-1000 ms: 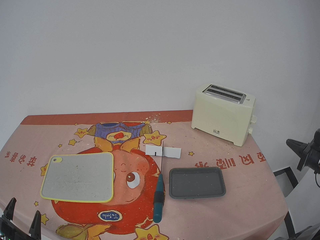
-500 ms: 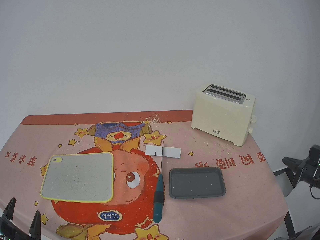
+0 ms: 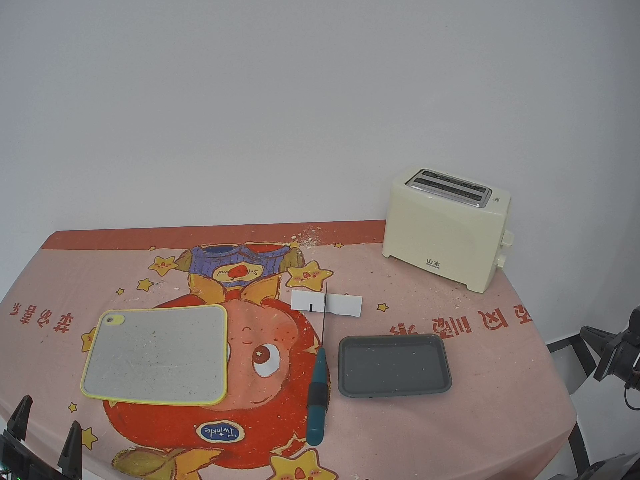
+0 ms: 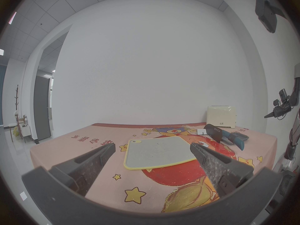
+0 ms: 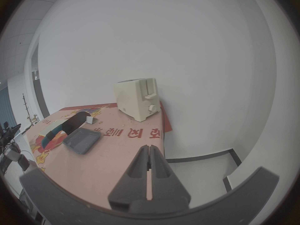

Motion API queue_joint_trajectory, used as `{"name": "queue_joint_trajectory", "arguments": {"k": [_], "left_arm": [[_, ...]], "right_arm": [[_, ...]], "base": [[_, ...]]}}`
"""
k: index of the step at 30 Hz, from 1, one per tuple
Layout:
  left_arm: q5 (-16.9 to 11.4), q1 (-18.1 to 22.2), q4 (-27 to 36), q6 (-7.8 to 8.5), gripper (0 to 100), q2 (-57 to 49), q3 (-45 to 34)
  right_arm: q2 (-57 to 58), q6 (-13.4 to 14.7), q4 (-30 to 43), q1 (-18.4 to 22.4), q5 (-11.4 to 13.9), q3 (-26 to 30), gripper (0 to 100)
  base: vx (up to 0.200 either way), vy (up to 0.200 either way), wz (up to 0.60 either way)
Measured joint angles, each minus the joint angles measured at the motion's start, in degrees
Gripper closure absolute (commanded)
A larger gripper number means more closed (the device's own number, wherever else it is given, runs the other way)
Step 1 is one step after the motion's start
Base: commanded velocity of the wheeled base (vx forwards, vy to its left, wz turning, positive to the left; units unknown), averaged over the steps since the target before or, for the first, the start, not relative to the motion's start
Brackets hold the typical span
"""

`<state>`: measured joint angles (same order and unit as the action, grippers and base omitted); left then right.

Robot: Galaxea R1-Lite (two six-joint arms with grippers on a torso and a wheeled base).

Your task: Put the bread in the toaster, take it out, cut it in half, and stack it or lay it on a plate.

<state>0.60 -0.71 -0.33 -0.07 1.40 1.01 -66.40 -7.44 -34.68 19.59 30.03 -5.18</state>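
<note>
With the tabletop (image 3: 507,368) read as a clock face in the head view, twelve at the wall, a cream toaster (image 3: 445,231) is seen at about 2 o'clock, close to the far edge. It is stood upright, with two slots on top and its lever and knob on the side turned toward 3 o'clock. A dark grey plate (image 3: 393,366), rectangular with a raised rim, is laid at about 4 o'clock, well apart from the toaster.

Just beside the plate, on its 9 o'clock side, a knife (image 3: 317,405) with a teal handle is placed. The handle is set toward 6 o'clock and the thin blade is pointed toward 12 o'clock, where it is met by a small white card (image 3: 341,305) near the middle of the tabletop. A grey cutting board (image 3: 157,355) with a yellow-green rim is laid flat at about 8 o'clock, apart from the knife, and crumbs are scattered over it. More crumbs are seen on the pink printed cloth (image 3: 80,281) near the toaster.

The left hand (image 3: 47,428) is held at about 7 o'clock, at the near edge, with its fingers (image 4: 93,160) spread wide and nothing between them. The right hand (image 5: 149,148) is held off the tabletop's edge at about 4 o'clock, beyond the plate. Its fingers (image 5: 139,166) are pressed together and nothing is gripped.
</note>
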Motion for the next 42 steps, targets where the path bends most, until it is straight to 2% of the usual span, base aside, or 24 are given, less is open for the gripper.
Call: {"name": "queue_joint_trajectory", "arguments": {"k": [7,12,14,18,28,32,38,42], "left_arm": [[0.0,0.0,0.0,0.00,0,0.0,0.0],[0.0,0.0,0.0,0.00,0,0.0,0.0],[0.0,0.0,0.0,0.00,0,0.0,0.0],[0.0,0.0,0.0,0.00,0,0.0,0.0],[0.0,0.0,0.0,0.00,0,0.0,0.0],[0.0,0.0,0.0,0.00,0,0.0,0.0],[0.0,0.0,0.0,0.00,0,0.0,0.0],[0.0,0.0,0.0,0.00,0,0.0,0.0]], "right_arm": [[-2.1,-0.1,-0.1,-8.7,0.1,-1.0,100],[-8.4,-0.3,-0.6,-13.6,0.0,-5.8,100],[-10.6,-0.3,-1.8,-14.5,0.0,-7.2,100],[-15.8,-0.3,-8.7,-16.2,0.0,-8.7,100],[-32.0,0.0,-38.4,-18.3,-0.4,-6.5,100],[-37.8,1.1,-46.5,-17.6,-0.4,-4.2,100],[-41.9,7.3,-48.0,-16.7,-0.7,-3.5,100],[-42.4,7.7,-47.6,-16.2,-2.0,-6.0,100]], "base": [[0.000,0.000,0.00],[0.000,0.000,0.00],[0.000,0.000,0.00],[0.000,0.000,0.00],[0.000,0.000,0.00],[0.000,0.000,0.00],[0.000,0.000,0.00],[0.000,0.000,0.00]]}}
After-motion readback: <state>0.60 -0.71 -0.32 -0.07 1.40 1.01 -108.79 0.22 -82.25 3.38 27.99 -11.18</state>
